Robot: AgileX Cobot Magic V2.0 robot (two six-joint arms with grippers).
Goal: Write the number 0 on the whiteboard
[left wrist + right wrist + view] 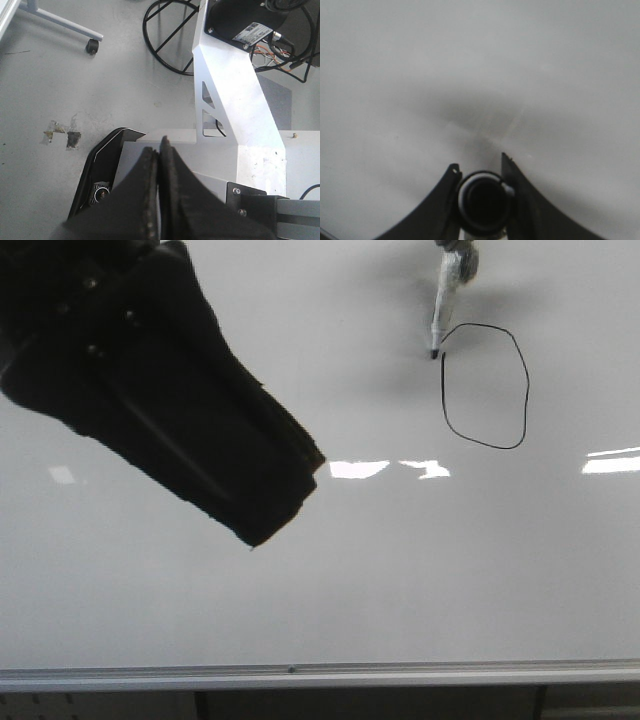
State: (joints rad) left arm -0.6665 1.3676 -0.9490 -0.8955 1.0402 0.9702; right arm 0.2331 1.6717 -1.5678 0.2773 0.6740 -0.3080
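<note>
The whiteboard (300, 590) fills the front view, its silver frame edge along the bottom. The number 0 (526, 390) is a thin black oval outline at the upper right. My right gripper (479, 162) is shut on a marker (482, 200), seen end-on in the right wrist view. In the front view the marker (444, 302) points down from the top edge, its black tip (434, 353) just beside the oval's upper left. My left gripper (160, 147) is shut and empty, away from the board. Its dark body (170, 390) blocks the upper left of the front view.
Bright light reflections (358, 469) lie across the board's middle and at the right edge (612, 464). The left wrist view shows grey floor (60, 75), the white robot base (235, 100), black cables (170, 40) and a caster wheel (91, 46).
</note>
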